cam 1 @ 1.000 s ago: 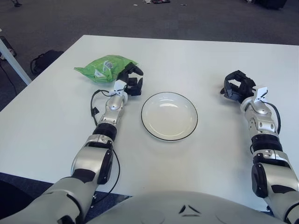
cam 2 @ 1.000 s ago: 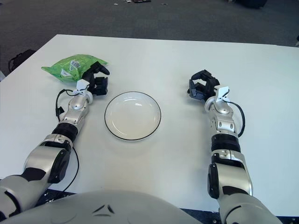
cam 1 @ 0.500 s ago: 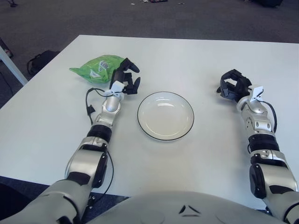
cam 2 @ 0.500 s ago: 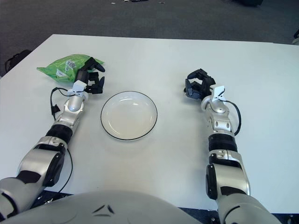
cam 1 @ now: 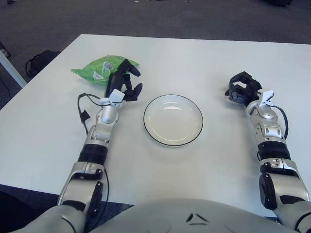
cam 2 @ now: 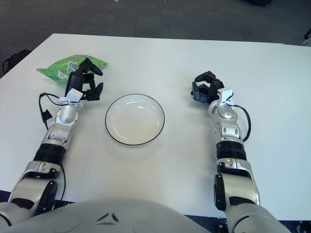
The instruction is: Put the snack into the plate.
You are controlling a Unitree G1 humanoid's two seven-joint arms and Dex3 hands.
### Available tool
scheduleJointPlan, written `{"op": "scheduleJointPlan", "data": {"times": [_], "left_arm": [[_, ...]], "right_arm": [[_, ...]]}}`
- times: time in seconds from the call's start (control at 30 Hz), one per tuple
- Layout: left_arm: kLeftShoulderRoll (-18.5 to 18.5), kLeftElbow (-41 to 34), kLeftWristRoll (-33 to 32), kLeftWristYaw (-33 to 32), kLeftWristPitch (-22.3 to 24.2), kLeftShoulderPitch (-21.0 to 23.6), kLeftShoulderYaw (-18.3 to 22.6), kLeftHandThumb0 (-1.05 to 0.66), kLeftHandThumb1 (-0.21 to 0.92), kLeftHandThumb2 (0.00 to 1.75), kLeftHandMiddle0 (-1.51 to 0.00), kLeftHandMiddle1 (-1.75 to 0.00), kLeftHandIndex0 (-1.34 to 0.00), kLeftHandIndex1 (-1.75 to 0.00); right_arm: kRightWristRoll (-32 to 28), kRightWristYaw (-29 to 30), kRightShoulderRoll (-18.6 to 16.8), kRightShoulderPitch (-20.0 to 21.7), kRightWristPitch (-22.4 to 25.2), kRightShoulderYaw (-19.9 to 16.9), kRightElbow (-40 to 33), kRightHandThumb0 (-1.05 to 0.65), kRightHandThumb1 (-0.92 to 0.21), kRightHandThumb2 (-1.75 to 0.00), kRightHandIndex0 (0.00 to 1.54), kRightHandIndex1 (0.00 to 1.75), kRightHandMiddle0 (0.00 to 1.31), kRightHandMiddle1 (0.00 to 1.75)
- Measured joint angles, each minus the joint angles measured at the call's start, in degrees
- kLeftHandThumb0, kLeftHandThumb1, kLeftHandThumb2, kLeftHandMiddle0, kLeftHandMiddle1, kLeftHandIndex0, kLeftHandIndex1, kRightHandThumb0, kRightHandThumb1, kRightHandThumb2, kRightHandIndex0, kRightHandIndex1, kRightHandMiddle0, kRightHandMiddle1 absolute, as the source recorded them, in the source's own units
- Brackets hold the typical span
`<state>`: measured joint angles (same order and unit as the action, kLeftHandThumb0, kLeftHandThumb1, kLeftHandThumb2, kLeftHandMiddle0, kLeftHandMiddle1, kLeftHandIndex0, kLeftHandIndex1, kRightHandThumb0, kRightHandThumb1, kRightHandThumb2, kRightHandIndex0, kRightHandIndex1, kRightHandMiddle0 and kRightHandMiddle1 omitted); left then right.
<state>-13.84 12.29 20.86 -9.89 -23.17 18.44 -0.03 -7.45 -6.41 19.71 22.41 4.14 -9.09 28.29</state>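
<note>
Silver jointed arms with black bands, black three-fingered robot hands, black wrist cables, white wrist tabs

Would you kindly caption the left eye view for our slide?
Left robot hand nearly closed beside green snack bag; empty white plate awaits.

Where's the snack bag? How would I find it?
Look at the white table, then at its far left part. Behind the robot's left hand, left of the round plate, lies the snack bag. It is the only green, crinkly thing there.
</note>
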Motion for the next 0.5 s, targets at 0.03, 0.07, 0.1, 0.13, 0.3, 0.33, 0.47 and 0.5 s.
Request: {"op": "scheduleJointPlan", "data": {"times": [0.03, 0.07, 0.1, 0.13, 0.3, 0.33, 0.47, 0.5], "left_arm": [[-0.69, -1.39, 0.64, -0.02, 0.60, 0.05, 0.19, -0.42, 0.51, 1.07, -1.16, -1.75, -0.46, -1.75], [-1.40, -2.33, 1.41, -0.14, 0.91, 0.26, 0.43, -0.42, 0.51, 1.07, -1.16, -1.75, -0.46, -1.75], [-2.17, -2.92, 2.37, -0.35, 1.23, 0.66, 0.65, -0.42, 0.52, 1.06, -1.15, -1.75, -0.46, -1.75], [-2.86, -2.92, 3.19, -0.78, 1.37, 1.20, 0.72, -0.42, 0.52, 1.06, -1.14, -1.75, -0.45, -1.75], [-6.48, -0.97, 10.39, -6.09, 2.77, 4.93, 0.88, -0.42, 0.53, 1.04, -1.07, -1.75, -0.44, -1.75], [-7.19, -0.56, 12.51, -7.70, 3.37, 5.70, 0.74, -0.42, 0.54, 1.04, -1.04, -1.75, -0.44, -1.75], [-9.50, 0.78, 19.57, -12.69, 6.33, 8.23, -0.32, -0.22, 0.48, 1.11, -0.76, -1.75, -0.39, -1.72], [-9.97, 1.48, 20.89, -13.33, 7.25, 8.93, -0.65, -0.14, 0.48, 1.12, -0.66, -1.75, -0.35, -1.71]], "right_arm": [[0.02, 0.04, 0.04, -0.02, 0.18, 0.06, -0.05, -0.01, -0.46, -1.09, 0.59, 1.53, 0.32, 1.75], [0.04, 0.08, 0.09, -0.05, 0.31, 0.14, -0.10, -0.01, -0.46, -1.09, 0.59, 1.53, 0.32, 1.75], [0.05, 0.09, 0.13, -0.11, 0.40, 0.20, -0.16, -0.01, -0.46, -1.09, 0.59, 1.53, 0.32, 1.75], [0.06, 0.09, 0.16, -0.17, 0.42, 0.24, -0.18, -0.01, -0.46, -1.09, 0.59, 1.53, 0.32, 1.75], [0.06, 0.08, 0.38, -0.26, 0.45, 0.54, -0.24, -0.01, -0.46, -1.09, 0.60, 1.53, 0.32, 1.75], [0.06, 0.08, 0.43, -0.26, 0.45, 0.61, -0.25, -0.01, -0.46, -1.09, 0.60, 1.53, 0.32, 1.75], [0.06, 0.04, 0.56, -0.26, 0.45, 0.78, -0.36, -0.01, -0.46, -1.08, 0.60, 1.53, 0.31, 1.75], [0.06, 0.02, 0.61, -0.26, 0.45, 0.84, -0.38, -0.01, -0.46, -1.09, 0.60, 1.53, 0.31, 1.75]]}}
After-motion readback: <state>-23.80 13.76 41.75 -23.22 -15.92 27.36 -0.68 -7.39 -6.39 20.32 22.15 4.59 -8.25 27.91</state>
